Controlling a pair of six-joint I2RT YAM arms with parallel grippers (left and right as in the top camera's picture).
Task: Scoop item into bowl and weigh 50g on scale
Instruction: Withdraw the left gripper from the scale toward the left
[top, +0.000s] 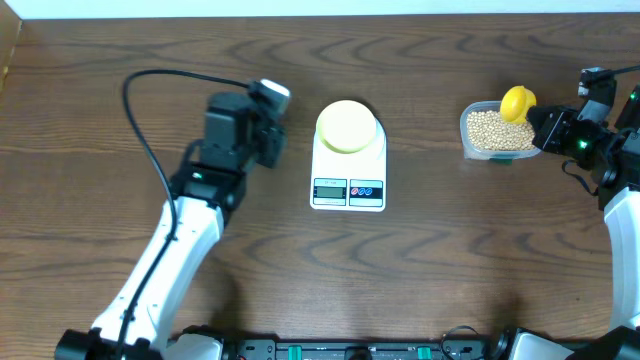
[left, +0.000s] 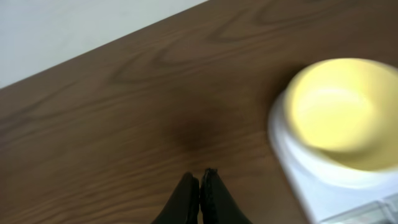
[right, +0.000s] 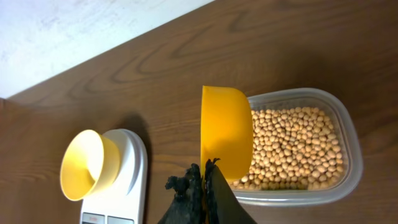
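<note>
While pale round bowl (top: 347, 127) tops white rectangular scale (top: 348, 170), right gripper (right: 204, 171) clamps yellow plastic scoop (right: 227, 130) over tan beans (right: 298, 149), left gripper (left: 200, 183) clenched empty.

The overhead camera looks straight down from high up and takes in the whole table (top: 90, 70). The left wrist camera sits low and close, facing the far edge past the left gripper (left: 200, 179). The bowl (left: 339, 106) and scale (left: 292, 162) blur at its right. The right wrist camera faces far and leftward past the right gripper (right: 203, 169), with the yellow scoop (right: 225, 127) and tub (right: 348, 134) close. All three views share the bowl and scale.
</note>
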